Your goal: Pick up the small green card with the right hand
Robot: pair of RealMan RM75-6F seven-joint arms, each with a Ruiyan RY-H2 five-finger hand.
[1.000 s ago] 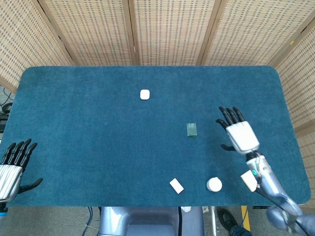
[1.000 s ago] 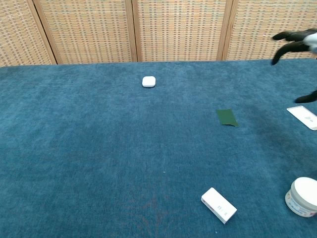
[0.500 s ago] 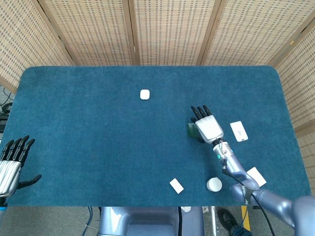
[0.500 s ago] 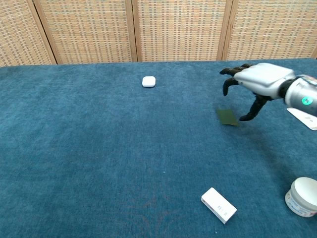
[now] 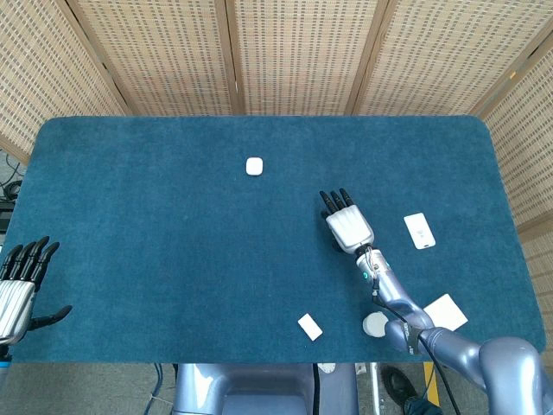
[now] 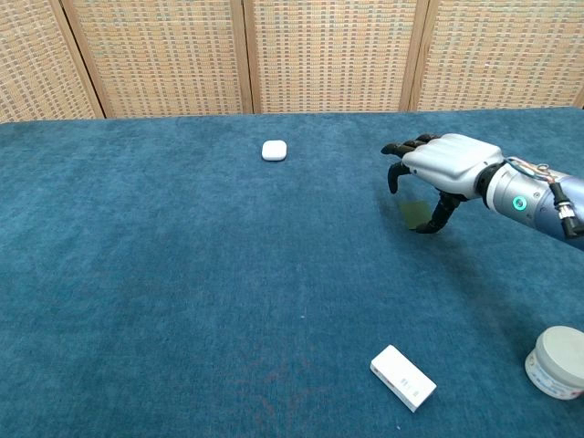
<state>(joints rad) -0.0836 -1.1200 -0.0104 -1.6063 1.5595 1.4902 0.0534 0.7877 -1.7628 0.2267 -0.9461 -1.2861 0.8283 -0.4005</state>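
Note:
The small green card (image 6: pixel 413 214) lies flat on the blue table cloth, partly covered in the chest view by my right hand (image 6: pixel 440 165). That hand hovers palm down right over the card, fingers spread and curved downward, its thumb reaching to the card's right edge. It holds nothing. From the head view the right hand (image 5: pixel 346 226) hides the card completely. My left hand (image 5: pixel 19 290) stays at the table's front left corner with its fingers apart and nothing in it.
A white earbud case (image 5: pixel 254 166) sits toward the back middle. A white card (image 5: pixel 419 231) lies right of the hand, and another white card (image 5: pixel 445 311) near the front right. A white box (image 6: pixel 402 377) and a white jar (image 6: pixel 558 362) stand at the front.
My right hand has swept left from the table's right side and lowered over the green card, now covering it. The left hand has barely moved.

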